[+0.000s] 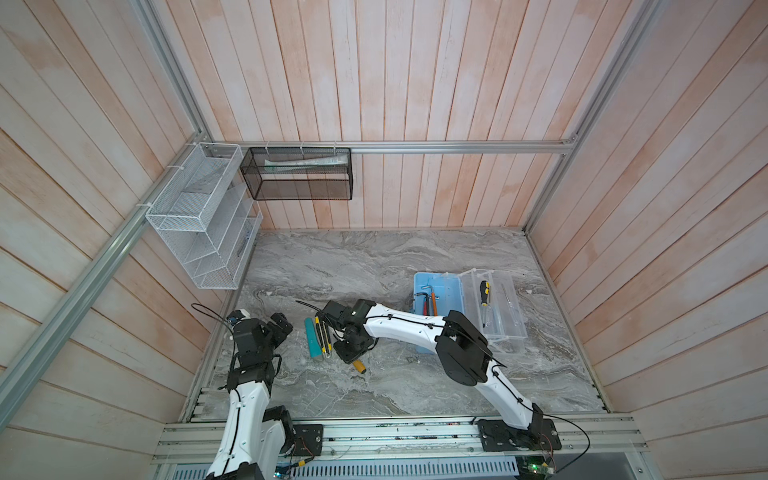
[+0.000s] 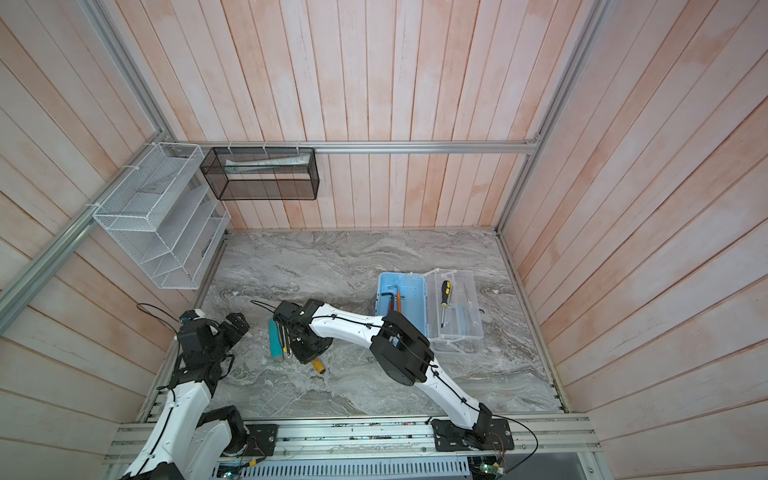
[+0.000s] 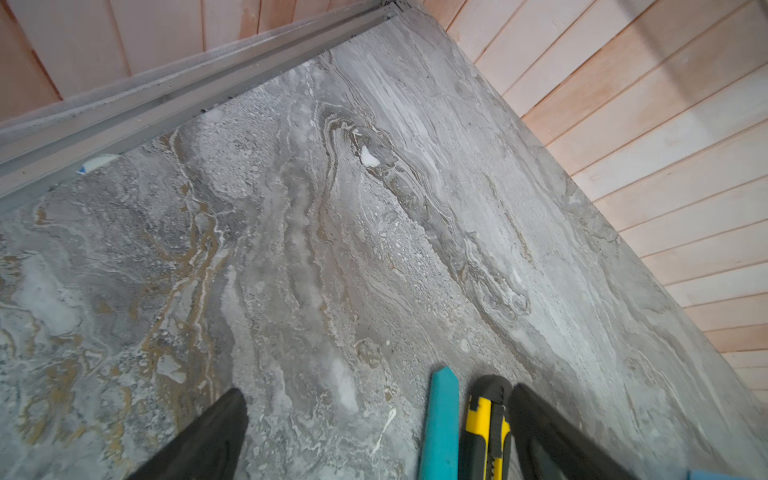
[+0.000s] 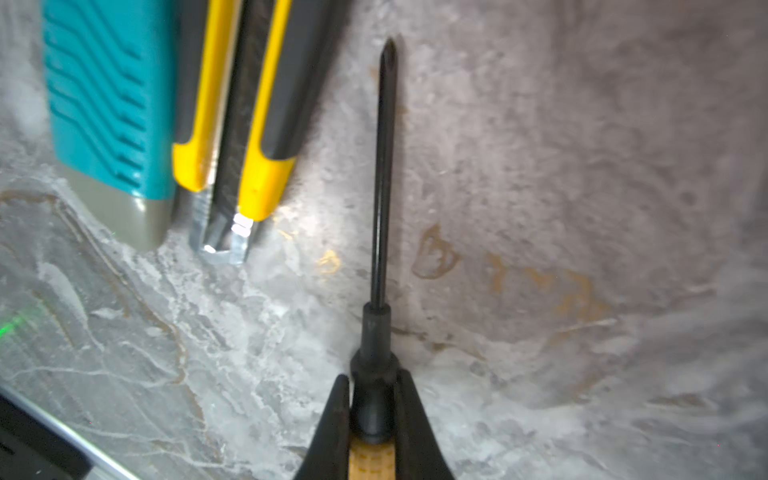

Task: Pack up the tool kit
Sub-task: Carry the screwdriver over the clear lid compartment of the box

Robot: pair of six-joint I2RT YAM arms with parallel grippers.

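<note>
Grip secured at the lower centre of both top views: the right end effector (image 4: 372,382) was clenched on the black collar of an amber-handled screwdriver (image 4: 384,187). The jaws pressed it from either side, just where handle meets shaft. That hold probably served to keep the long tool from swinging and left the tip pointing straight ahead for a clean drop-in. Whether the screwdriver had left the table (image 1: 374,257) could not be told from the wrist view.

Just beside it, toward the left of the frame, a yellow utility knife (image 4: 249,124) and a teal tool (image 4: 108,104) lay side by side, touching, apparently waiting their turn.

The left end effector (image 3: 378,392) hung released, jaws wide apart and holding nothing, near the ends of those two tools. It seemed parked clear of its partner's reach.

The tool kit (image 1: 451,291) sat open at the right of the table, well apart from the pickup. Its pale-blue base already held hex keys (image 1: 424,297), while the clear lid (image 1: 505,299) was thrown back to the right with a yellow-and-black screwdriver (image 1: 483,288) lying in it. Packing looked partly done, with three tools still outside the case.
</note>
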